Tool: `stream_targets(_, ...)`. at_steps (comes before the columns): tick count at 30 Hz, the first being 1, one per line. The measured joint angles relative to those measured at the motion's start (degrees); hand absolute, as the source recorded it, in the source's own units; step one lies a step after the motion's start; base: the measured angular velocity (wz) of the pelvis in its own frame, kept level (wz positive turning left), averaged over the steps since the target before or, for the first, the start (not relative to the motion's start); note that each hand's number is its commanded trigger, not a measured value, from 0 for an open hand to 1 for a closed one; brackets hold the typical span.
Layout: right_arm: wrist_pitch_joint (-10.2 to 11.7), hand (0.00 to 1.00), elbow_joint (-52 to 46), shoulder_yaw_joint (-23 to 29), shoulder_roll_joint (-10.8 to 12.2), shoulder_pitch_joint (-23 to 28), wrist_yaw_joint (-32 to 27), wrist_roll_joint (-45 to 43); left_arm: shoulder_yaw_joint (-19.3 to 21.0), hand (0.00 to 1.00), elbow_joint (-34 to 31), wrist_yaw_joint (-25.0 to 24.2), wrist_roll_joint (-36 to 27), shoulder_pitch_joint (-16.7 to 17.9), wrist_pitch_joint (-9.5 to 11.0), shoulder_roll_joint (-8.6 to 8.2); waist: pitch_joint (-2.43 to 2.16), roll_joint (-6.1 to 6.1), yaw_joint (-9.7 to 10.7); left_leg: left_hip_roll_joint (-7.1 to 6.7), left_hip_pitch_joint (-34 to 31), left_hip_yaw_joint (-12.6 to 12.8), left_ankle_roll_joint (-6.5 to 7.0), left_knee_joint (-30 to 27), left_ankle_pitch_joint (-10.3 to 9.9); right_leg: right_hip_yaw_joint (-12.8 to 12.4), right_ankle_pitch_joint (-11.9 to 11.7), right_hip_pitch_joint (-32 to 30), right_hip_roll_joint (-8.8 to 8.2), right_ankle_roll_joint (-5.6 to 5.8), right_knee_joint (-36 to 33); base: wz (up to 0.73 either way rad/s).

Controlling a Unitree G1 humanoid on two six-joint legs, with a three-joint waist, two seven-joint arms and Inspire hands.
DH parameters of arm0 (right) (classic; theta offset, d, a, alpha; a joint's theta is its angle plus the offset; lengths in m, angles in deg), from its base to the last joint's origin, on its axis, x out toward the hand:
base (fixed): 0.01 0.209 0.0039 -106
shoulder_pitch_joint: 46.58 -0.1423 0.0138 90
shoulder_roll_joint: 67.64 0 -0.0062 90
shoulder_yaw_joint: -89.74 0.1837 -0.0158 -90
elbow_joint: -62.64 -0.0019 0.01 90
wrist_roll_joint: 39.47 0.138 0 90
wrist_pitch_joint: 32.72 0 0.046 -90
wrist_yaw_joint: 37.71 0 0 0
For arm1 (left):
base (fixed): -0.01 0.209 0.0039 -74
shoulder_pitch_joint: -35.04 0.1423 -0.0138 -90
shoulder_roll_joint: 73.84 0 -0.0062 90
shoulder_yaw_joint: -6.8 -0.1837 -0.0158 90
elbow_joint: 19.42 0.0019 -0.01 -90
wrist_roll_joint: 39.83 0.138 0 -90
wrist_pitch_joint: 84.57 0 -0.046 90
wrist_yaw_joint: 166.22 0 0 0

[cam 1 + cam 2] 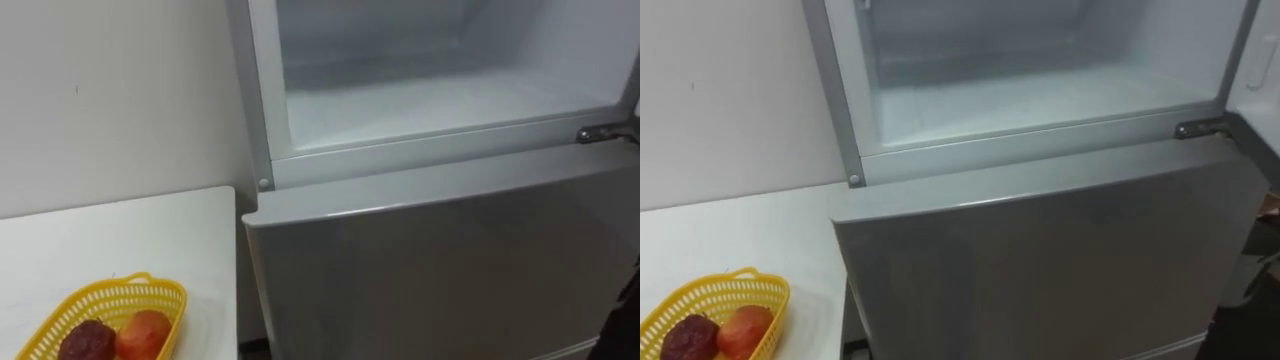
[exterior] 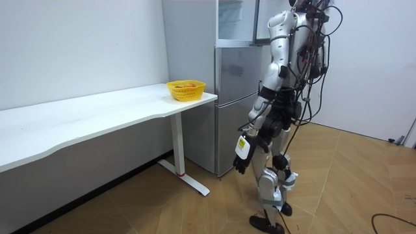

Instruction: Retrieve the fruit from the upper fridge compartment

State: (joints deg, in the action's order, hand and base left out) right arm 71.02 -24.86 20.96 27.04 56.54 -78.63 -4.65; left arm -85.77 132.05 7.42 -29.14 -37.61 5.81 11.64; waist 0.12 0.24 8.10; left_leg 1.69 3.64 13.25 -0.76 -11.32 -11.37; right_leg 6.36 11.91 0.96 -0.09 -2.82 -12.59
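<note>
Apparently left hand (image 2: 241,156) low by hip, open, before open upper fridge (image 1: 450,100).

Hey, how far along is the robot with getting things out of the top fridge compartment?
Done, it seems: the upper fridge compartment stands open and looks bare inside, and a dark red fruit and an orange fruit lie in the yellow basket on the white table. In hand: the left hand hangs low beside the robot; it holds nothing. Left: probably shutting the compartment.
</note>
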Motion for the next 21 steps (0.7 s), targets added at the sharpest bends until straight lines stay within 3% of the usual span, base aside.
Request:
stream_targets(3, 0.46, 0.0, -0.07, 3.84, -1.22, -1.81, -5.55, 2.41, 0.18, 0.0, -0.04, 0.2, 0.06, 0.43, 0.0, 0.06, -0.07, -0.46, 1.07, -0.1, 0.0, -0.02, 0.0, 0.0, 0.01, 0.09, 0.13, -0.4, 0.19, 0.1, 0.0, 0.03)
stream_targets(9, 1.9, 0.0, -3.52, 9.73, -2.13, -2.01, -12.63, 5.84, 2.98, 0.0, -0.03, 0.75, 0.2, 0.69, 0.17, 0.12, -0.26, -1.49, 1.18, -0.33, -0.55, -0.87, 0.01, 0.06, 0.01, 0.36, 0.25, -1.11, 0.1, 0.2, -0.29, 0.02)
stream_targets(13, 2.38, 0.0, -9.55, 9.91, -2.81, -3.84, -13.93, 1.87, 3.63, 0.0, -0.09, 0.85, 0.21, 0.92, 0.51, 0.23, -0.41, -1.98, 1.24, -0.33, -0.69, -1.33, 0.02, 0.09, 0.01, 0.4, 0.24, -1.09, 0.19, 0.19, -1.04, -0.02)
stream_targets(15, 2.63, 0.0, -12.72, 9.94, -4.47, -6.53, -13.93, -1.58, 4.06, 0.0, 0.35, 0.76, 0.28, 0.74, 0.79, 0.41, -0.43, -2.18, 1.09, -0.34, -0.46, -1.18, 0.02, 0.09, 0.01, 0.37, 0.22, -0.94, 0.16, 0.19, -1.07, 0.04)
stream_targets(18, 3.71, 0.0, -16.6, 9.6, -7.22, -9.1, -13.82, -4.49, 4.63, 0.0, 0.49, 0.7, 0.22, 0.62, 1.8, 0.73, -0.24, -2.54, 0.29, -0.32, 0.08, -1.16, 0.01, 0.13, 0.01, 0.41, 0.27, -0.73, 0.16, 0.19, -0.94, 0.03)
stream_targets(21, 4.38, 0.0, -16.92, 8.76, -7.24, -9.28, -12.5, -6.12, 4.6, 0.0, 0.48, 0.62, 0.23, -0.05, 2.58, 0.72, 0.1, -2.58, -0.6, -0.33, -0.03, -1.12, 0.02, 0.14, 0.01, 0.42, 0.33, -1.28, 0.12, 0.2, -1.3, -0.03)
